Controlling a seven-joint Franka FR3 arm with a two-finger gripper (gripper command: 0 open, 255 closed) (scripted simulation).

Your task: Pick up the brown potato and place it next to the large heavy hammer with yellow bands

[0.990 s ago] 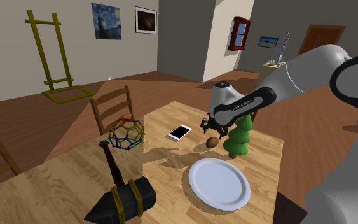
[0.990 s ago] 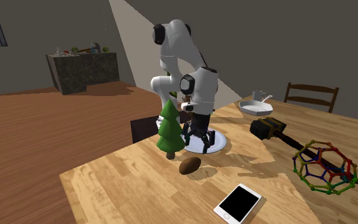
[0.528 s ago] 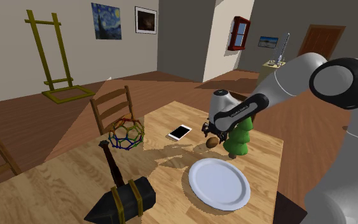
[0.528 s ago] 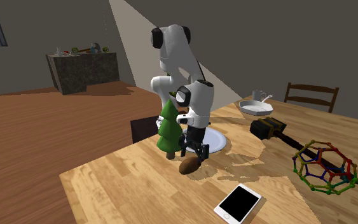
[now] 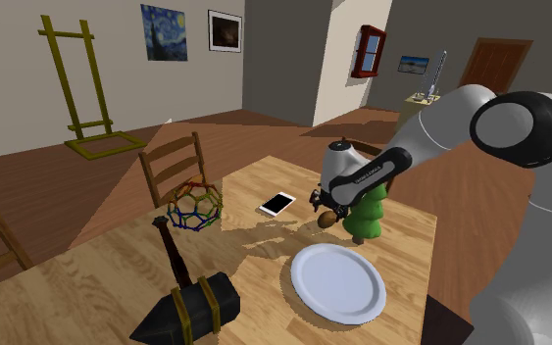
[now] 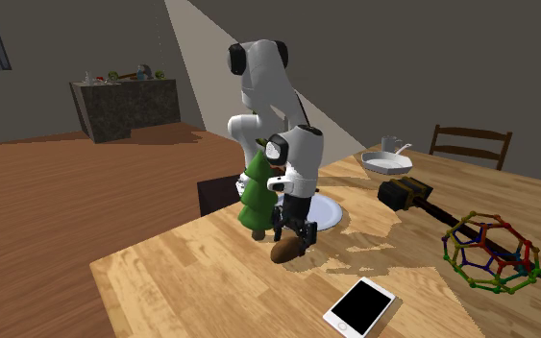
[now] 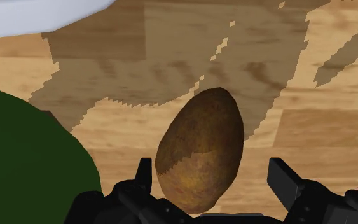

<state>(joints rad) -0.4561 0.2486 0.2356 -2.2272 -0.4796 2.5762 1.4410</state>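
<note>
Within the spread pincer (image 7: 212,173), brown potato (image 7: 199,149)

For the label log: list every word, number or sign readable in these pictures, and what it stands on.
No text can be read.
arm: a pale marking along its dark link, too small to read.
phone: screen black, no text.
wall pictures: no lettering to make out.

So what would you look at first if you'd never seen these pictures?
Probably the big white arm bending over the wooden table, its black gripper open just over a brown potato. Next, the green toy tree right beside the potato, and the dark hammer with yellow bands at the table's near end in the shoulder view.
</note>
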